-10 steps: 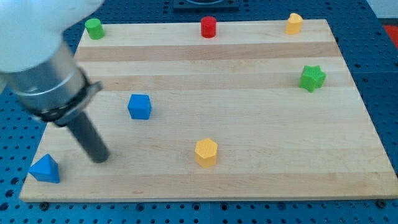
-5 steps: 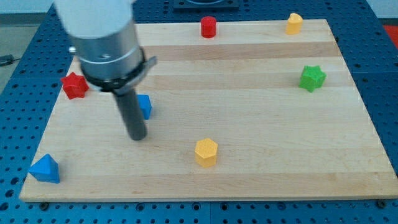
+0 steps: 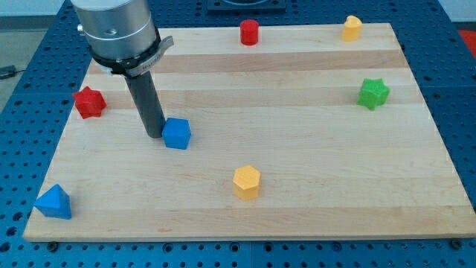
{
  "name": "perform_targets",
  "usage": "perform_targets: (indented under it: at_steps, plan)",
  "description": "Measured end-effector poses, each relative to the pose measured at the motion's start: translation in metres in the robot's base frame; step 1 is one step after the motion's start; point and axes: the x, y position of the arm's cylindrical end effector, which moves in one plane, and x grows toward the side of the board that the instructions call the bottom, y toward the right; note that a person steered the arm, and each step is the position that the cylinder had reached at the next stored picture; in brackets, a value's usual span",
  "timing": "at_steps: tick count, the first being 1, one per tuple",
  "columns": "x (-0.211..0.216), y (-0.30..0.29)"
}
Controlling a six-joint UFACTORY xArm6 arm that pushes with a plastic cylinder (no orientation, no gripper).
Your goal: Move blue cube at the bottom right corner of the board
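Observation:
The blue cube (image 3: 177, 134) sits on the wooden board (image 3: 312, 149), left of the middle. My tip (image 3: 154, 134) stands right against the cube's left side, touching or nearly touching it. The dark rod rises from there up to the grey arm body at the view's top left. The board's bottom right corner (image 3: 465, 231) is far from the cube.
A yellow hexagon block (image 3: 247, 182) lies below and right of the cube. A red star (image 3: 90, 103) is at the left edge, a blue triangle block (image 3: 54, 202) at the bottom left. A red cylinder (image 3: 249, 32), a yellow block (image 3: 352, 28) and a green star (image 3: 373, 93) lie top and right.
My tip has swung from the bottom left up and round to the cube's left side. The blue cube has shifted slightly right and down. The green cylinder at top left is now hidden by the arm.

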Motion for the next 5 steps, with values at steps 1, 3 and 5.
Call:
perform_targets:
  at_steps: [1, 3, 5]
  plan:
    - [0.004, 0.016]
    - [0.004, 0.116]
    - [0.022, 0.104]
